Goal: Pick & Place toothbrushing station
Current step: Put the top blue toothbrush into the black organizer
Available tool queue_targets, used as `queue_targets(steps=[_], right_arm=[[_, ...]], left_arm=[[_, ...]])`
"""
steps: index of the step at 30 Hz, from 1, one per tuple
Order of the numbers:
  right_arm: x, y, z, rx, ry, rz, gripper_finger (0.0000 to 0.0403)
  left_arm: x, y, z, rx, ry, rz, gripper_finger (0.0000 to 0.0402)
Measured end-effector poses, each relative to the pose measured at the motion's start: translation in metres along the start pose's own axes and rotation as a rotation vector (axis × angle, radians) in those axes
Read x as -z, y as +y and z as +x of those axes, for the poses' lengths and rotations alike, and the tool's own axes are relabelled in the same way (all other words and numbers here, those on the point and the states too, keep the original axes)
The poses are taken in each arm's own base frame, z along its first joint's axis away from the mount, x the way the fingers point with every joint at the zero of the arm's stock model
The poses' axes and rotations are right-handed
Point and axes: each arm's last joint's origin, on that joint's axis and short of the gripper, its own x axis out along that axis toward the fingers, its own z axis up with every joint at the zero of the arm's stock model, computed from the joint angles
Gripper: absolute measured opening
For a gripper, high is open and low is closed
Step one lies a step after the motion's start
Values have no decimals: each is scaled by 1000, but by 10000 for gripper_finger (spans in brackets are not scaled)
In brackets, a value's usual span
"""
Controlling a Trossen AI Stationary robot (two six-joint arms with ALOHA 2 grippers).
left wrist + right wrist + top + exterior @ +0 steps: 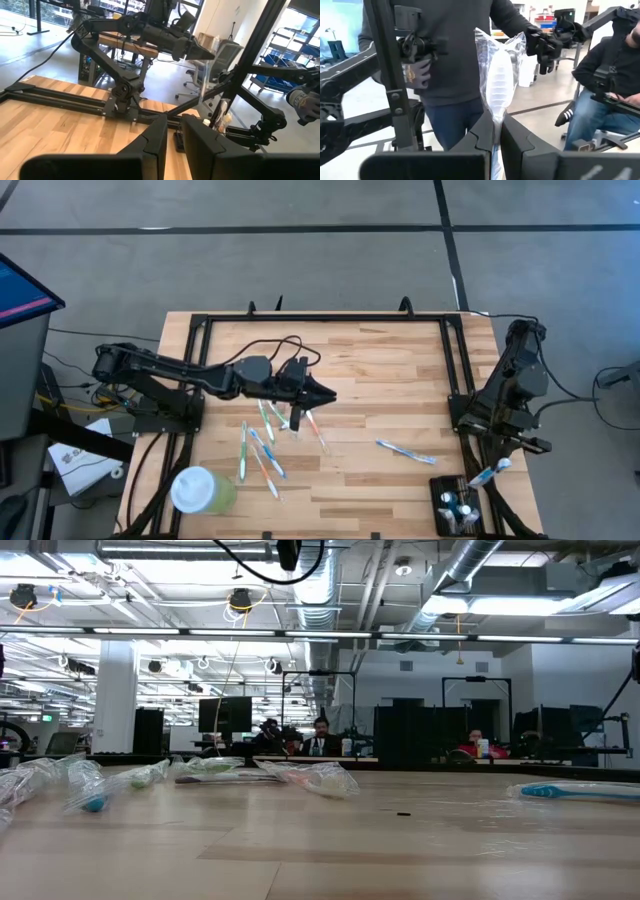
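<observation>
The right gripper [496,131] is seen clamped on a wrapped toothbrush [499,75], which sticks up between the fingers in the right wrist view; from the high view that same brush [490,473] is only a small blue-and-white sliver at the gripper, just above the toothbrushing station [459,506], which is parked at the table's front right corner, near the edge. The left gripper [322,394] is held out over the middle of the table [380,360], its fingers nearly together with just a thin gap showing in the left wrist view and nothing seen between them. Loose wrapped toothbrushes [262,442] are scattered below it, one more [405,450] lies off to the right, and a pale green cup [200,490] sits at the front left. A person's gloved hand [415,72] is caught by both wrist views.
</observation>
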Motion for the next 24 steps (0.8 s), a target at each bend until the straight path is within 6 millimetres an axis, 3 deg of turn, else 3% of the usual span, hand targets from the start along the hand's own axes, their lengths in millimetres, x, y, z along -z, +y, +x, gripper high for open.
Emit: queue_targets(steps=[8, 15, 24], right_arm=[[3, -2, 5, 24, -11, 13, 8], [45, -5, 25, -3, -83, 125, 7], [46, -4, 14, 0, -96, 146, 5]], left_arm=[[0, 0, 0, -1, 0, 0, 53], [0, 1, 0, -9, -3, 0, 53], [0, 1, 0, -10, -3, -3, 53]])
